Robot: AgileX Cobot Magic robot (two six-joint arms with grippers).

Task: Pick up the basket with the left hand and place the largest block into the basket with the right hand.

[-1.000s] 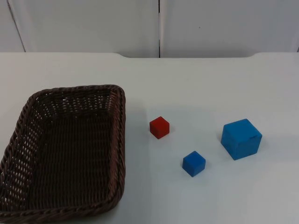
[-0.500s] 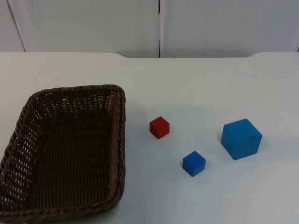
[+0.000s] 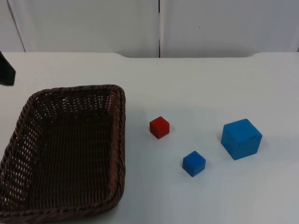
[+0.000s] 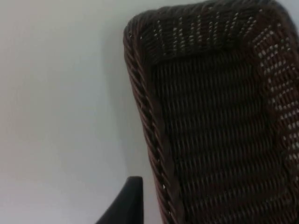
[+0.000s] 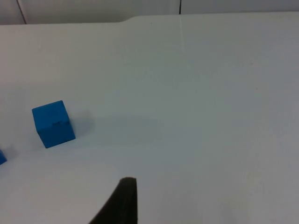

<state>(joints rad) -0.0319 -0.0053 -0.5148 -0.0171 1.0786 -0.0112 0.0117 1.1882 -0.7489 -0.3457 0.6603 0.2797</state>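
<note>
**Top view: basket and three blocks on the table**

Top view gives us the whole layout. We see the basket [image 3: 65,151], dark woven wicker, sitting flat on the white table [image 3: 201,84] at the left side, with nothing in it. To its right lie three blocks, all apart from one another and from the basket. The red block [image 3: 159,127] is nearest the basket. The small blue block [image 3: 194,163] lies nearer the camera and further right. The big blue block [image 3: 241,138], the largest of the three, sits furthest right.

At the left edge, beyond the basket's far corner, we see a dark piece of the left arm [image 3: 5,70], clear of the rim.

From the left wrist we look onto the basket [image 4: 210,116], and one black fingertip of the left gripper [image 4: 126,203] stands over bare table just beside the rim's outer side. It holds nothing; how far it is open we cannot tell.

From the right wrist we see the big blue block [image 5: 53,123] well ahead of the right gripper [image 5: 121,200], whose one visible fingertip hangs over bare table. A sliver of the small blue block [image 5: 2,157] shows at the edge. It has hold of nothing, and its opening we cannot tell.
</note>
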